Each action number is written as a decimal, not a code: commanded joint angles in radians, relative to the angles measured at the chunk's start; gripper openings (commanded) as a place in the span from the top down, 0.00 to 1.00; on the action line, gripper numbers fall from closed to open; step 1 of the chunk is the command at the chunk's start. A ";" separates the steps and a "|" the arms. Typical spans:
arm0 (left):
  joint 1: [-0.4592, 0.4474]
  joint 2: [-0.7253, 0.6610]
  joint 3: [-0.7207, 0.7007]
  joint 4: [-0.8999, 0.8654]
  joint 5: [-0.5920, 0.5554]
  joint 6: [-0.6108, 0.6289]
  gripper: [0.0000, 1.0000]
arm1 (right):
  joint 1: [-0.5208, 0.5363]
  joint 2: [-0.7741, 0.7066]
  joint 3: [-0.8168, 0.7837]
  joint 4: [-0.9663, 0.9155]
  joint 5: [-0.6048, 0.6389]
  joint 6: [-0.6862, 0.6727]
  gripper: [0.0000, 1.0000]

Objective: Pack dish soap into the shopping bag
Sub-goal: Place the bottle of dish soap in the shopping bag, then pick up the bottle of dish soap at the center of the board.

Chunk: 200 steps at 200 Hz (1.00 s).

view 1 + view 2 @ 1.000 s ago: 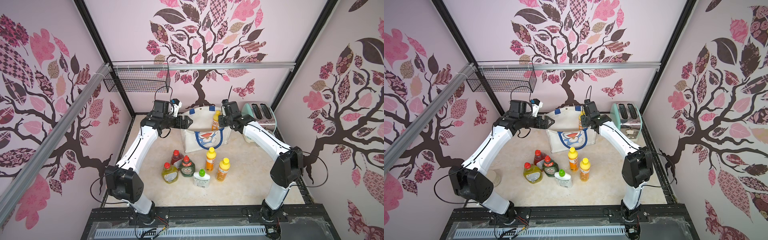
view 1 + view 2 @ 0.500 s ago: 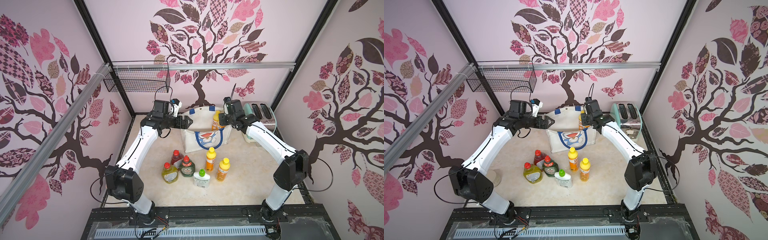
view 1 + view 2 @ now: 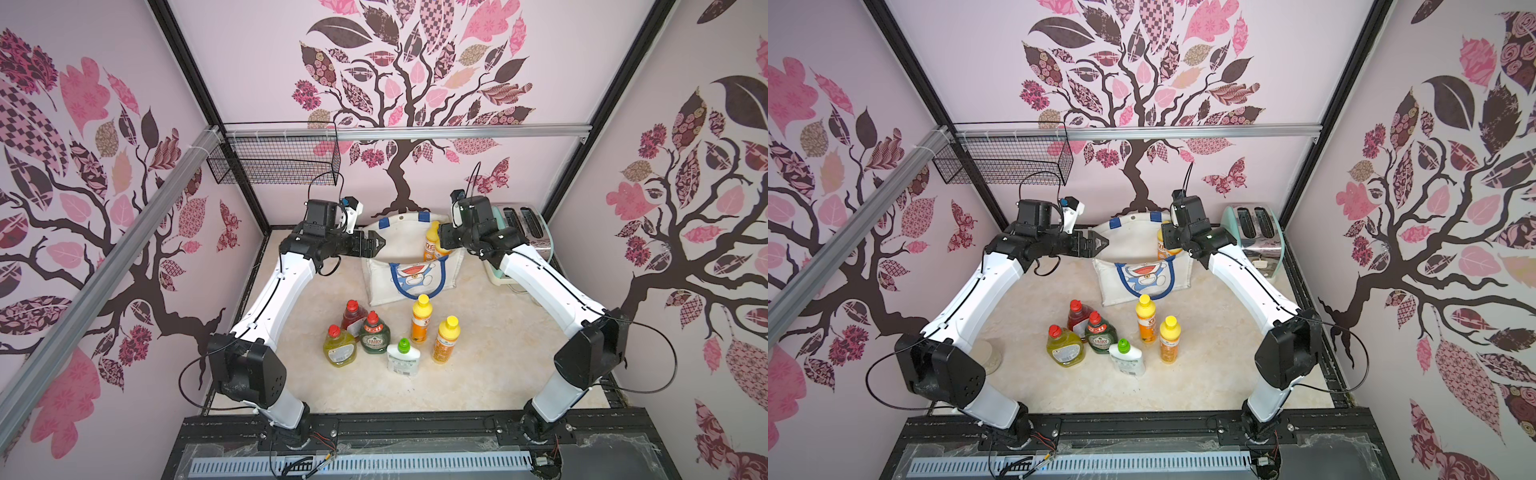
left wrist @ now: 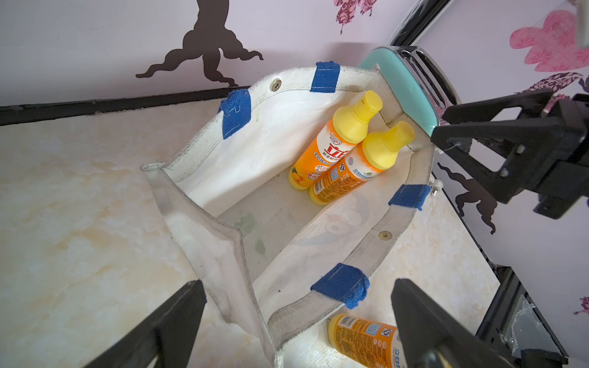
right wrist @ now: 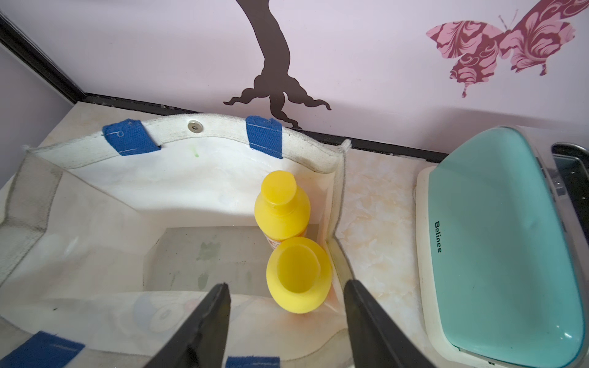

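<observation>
- Lift right hand [image 5: 286, 283] straight up, jaws parted and empty, clear of two orange bottles [image 4: 331, 149] leaning in bag's [image 3: 399, 232] right end.
- Hold left hand [image 3: 374, 244], wide open and empty, above bag's left end.
- Next: six bottles [image 3: 420, 318] on near tabletop [image 3: 478, 374].

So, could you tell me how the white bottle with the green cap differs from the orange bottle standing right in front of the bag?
The white bottle has a green cap; the orange bottle has a yellow one. The white bottle is shorter and squatter, the orange bottle taller and slimmer. Both stand on the table, outside the shopping bag.
</observation>
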State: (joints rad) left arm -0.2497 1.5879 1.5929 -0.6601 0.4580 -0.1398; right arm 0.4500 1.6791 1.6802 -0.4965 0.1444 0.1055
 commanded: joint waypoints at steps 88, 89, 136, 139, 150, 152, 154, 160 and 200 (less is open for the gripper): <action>-0.005 -0.081 -0.051 0.061 -0.006 -0.068 0.02 | 0.180 -0.469 -0.285 -0.234 -0.138 -0.012 0.33; -0.005 -0.082 -0.052 0.061 -0.006 -0.067 0.02 | 0.180 -0.473 -0.289 -0.235 -0.140 -0.010 0.33; -0.006 -0.137 -0.058 0.078 -0.019 -0.060 0.02 | 0.185 -0.696 -0.528 -0.147 -0.308 -0.076 0.33; -0.006 -0.141 -0.057 0.084 -0.022 -0.062 0.02 | 0.187 -0.703 -0.535 -0.143 -0.313 -0.072 0.33; -0.007 -0.142 -0.049 0.101 -0.032 -0.073 0.02 | 0.192 -0.717 -0.545 -0.152 -0.341 -0.068 0.33; -0.007 -0.142 -0.044 0.105 -0.032 -0.072 0.02 | 0.193 -0.717 -0.546 -0.155 -0.346 -0.068 0.33; -0.007 -0.140 -0.040 0.107 -0.032 -0.077 0.02 | 0.195 -0.718 -0.547 -0.158 -0.349 -0.072 0.33; -0.007 -0.130 -0.022 0.110 -0.037 -0.091 0.02 | 0.202 -0.723 -0.551 -0.168 -0.348 -0.078 0.33; -0.007 -0.072 0.041 0.120 0.013 -0.143 0.02 | 0.219 -0.775 -0.568 -0.199 -0.352 -0.073 0.32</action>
State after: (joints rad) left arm -0.2516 1.4956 1.6180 -0.5758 0.4484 -0.2424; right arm 0.6609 0.9520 1.1217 -0.6788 -0.1692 0.0360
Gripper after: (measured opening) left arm 0.981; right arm 0.680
